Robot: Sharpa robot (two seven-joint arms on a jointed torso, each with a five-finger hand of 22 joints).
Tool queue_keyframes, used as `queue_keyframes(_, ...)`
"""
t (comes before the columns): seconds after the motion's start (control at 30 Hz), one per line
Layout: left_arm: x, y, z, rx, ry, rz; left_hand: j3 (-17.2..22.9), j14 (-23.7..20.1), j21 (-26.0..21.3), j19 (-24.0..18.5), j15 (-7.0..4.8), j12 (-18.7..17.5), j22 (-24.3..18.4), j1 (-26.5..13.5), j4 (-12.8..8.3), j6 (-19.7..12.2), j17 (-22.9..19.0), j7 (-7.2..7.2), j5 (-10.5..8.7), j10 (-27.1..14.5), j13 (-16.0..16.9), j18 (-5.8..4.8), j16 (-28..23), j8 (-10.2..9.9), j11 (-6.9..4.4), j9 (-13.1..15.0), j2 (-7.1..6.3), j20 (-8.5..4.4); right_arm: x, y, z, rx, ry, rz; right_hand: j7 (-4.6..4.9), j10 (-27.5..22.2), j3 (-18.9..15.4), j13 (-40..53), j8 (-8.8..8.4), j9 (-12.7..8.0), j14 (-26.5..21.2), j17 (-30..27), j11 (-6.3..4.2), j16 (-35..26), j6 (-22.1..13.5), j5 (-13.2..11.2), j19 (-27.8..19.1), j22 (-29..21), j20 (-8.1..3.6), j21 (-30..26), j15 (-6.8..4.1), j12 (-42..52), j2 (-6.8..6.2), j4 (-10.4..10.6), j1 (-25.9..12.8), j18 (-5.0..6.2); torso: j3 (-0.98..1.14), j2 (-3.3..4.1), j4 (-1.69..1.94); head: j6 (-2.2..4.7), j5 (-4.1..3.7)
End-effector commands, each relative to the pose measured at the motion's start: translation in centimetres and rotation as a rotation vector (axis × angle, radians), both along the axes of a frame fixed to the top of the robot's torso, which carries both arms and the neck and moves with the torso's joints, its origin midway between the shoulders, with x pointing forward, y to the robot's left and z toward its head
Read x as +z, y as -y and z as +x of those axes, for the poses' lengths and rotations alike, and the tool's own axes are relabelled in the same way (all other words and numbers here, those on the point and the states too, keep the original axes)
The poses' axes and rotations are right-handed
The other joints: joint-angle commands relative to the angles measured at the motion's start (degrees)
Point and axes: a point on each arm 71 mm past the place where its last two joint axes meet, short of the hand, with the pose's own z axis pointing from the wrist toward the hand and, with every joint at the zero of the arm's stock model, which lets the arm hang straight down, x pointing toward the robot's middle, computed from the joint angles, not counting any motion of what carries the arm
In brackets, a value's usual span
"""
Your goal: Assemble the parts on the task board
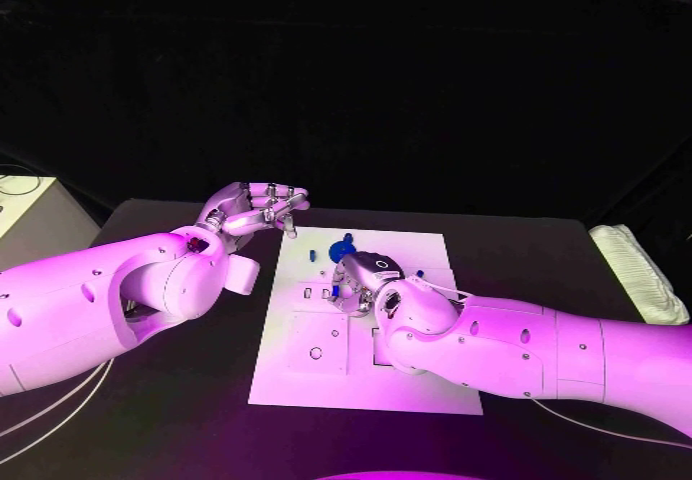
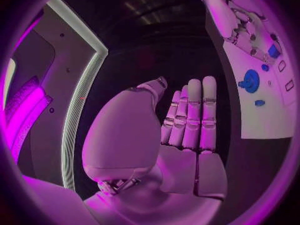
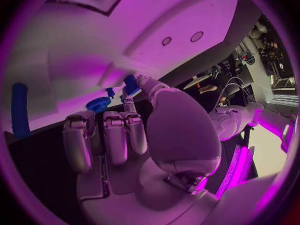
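Right hand (image 1: pixel 368 278) low over the task board (image 1: pixel 411 390), pinching a small blue part (image 3: pixel 131 84) at its fingertips. Blue round part (image 1: pixel 342 247) just beyond. Left hand (image 1: pixel 257 210) released, hovering off the board's far-left corner.

Right hand (image 1: pixel 369 283) hides board (image 1: pixel 418 380) centre; part (image 3: pixel 131 84) at its fingertips too small to identify.
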Motion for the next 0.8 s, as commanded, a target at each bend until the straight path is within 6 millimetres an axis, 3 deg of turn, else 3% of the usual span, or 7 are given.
queue_keyframes(0.03,0.1,0.22,-0.04,-0.021,0.005,-0.003,-0.14,-0.43,0.22,-0.48,0.0,-0.2,0.06,-0.5,0.09,-0.49,-0.05,-0.07,-0.36,-0.2,0.08,0.84,-0.23,-0.36,-0.03,0.06,-0.11,0.04,0.06,-0.15,-0.03,0.014,0.024,0.007,-0.39,5.38,0.04,14.48,0.98,2.77,6.08,15.09,-0.2,0.25,-0.08,0.35,6.0,15.07,-0.32,0.12,-0.16,-0.14,0.15,0.33,-0.51,-0.39,0.01,-0.03,0.04,0.0,0.01)
queue_keyframes(0.8,0.07,0.14,0.01,-0.02,0.005,0.0,-0.17,-0.4,0.26,-0.5,0.0,-0.19,0.06,-0.6,0.17,-0.51,-0.1,-0.08,-0.33,-0.24,0.09,0.85,-0.19,-0.36,-0.03,0.09,0.0,0.06,-0.51,-0.22,-0.15,0.024,0.037,0.035,-0.38,5.14,0.15,14.24,0.96,2.74,6.08,15.09,-0.21,0.25,-0.32,0.38,6.0,15.07,-0.32,0.12,-0.17,-0.51,-0.02,0.19,-0.49,-0.39,0.04,0.0,-0.02,-0.3,0.24)
